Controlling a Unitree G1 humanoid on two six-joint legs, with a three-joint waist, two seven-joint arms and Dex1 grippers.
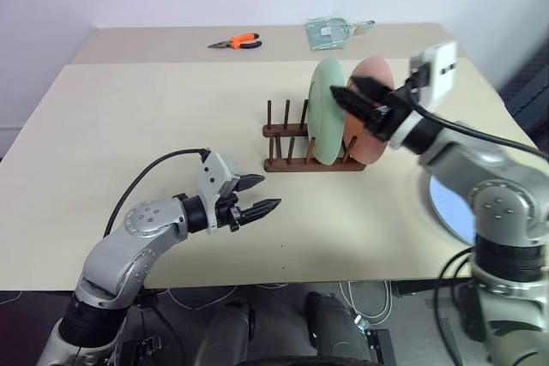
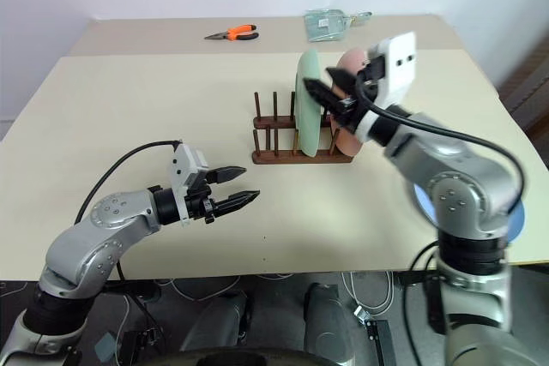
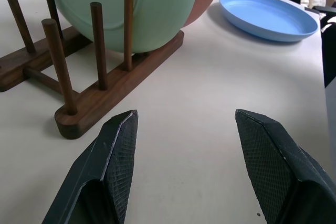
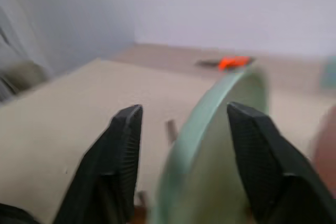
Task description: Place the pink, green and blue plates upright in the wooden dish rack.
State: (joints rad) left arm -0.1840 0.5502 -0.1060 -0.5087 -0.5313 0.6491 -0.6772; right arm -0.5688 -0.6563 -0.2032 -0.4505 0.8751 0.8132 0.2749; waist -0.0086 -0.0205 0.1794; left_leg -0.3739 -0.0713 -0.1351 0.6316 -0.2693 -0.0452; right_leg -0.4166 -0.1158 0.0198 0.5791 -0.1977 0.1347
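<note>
1. Plates were the task's things: three plain round shallow matte discs of equal size.
2. Counter point(image 1: 154, 117), pale beige, carried everything; a second one of a darker, greyish-tan colour stood behind it.
3. Right end effector point(image 1: 360, 96) stood with its black fingers apart around the upper rim of the green plate, not closed on it; the right wrist view showed the rim passing between them.
4. Left end effector point(image 1: 259, 196) hung low over the bare counter, in front of the rack and apart from it, its fingers spread with nothing between them.
5. Green plate point(image 1: 326, 109), pale mint, stood upright on edge between the rack's pegs.
6. Pink plate point(image 1: 371, 75), salmon, stood upright just behind the green one, partly hidden by it.
7. Blue plate point(image 3: 268, 17), light blue, lay flat on the counter to the right of the rack, near the robot's right arm.
8. Wooden dish rack point(image 1: 292, 139) was dark brown, with two base rails and thin upright pegs; its left slots stood free.
9. Pliers point(image 1: 236, 41) with orange handles lay on the rear counter, with a translucent teal dustpan further right.
</note>
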